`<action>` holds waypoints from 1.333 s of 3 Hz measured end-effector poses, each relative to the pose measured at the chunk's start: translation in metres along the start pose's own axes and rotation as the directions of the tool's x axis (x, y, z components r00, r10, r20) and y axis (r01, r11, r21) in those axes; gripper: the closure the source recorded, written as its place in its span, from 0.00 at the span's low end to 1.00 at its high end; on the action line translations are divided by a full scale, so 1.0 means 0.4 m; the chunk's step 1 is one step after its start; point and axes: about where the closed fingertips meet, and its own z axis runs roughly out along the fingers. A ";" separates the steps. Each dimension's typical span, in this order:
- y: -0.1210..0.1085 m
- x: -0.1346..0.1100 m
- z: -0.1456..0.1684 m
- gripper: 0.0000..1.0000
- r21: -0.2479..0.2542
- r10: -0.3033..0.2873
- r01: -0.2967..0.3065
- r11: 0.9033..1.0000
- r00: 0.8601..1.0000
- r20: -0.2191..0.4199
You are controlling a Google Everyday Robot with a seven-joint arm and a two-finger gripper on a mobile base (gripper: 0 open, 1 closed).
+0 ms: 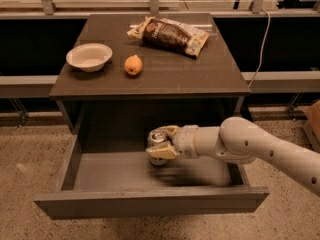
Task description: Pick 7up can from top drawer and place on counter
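Thin aluminium — the can (157,136) looked light, slick, dentable; the gripper (158,144) was closing on its sides mid-height in the drawer (150,204), below the front edge of the counter (165,74).

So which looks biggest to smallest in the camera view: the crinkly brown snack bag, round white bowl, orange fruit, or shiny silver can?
1. Brown snack bag.
2. White bowl.
3. Silver can and orange fruit: unsure, the can sits nearer in the drawer, partly hidden by the gripper at it.
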 end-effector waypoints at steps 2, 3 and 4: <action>-0.026 -0.133 -0.053 0.96 -0.038 -0.087 0.088 0.995 0.995 0.042; -0.040 -0.330 -0.131 1.00 -0.088 -0.236 0.238 0.967 0.971 0.033; -0.042 -0.531 -0.192 1.00 -0.148 -0.352 0.356 0.923 0.935 0.051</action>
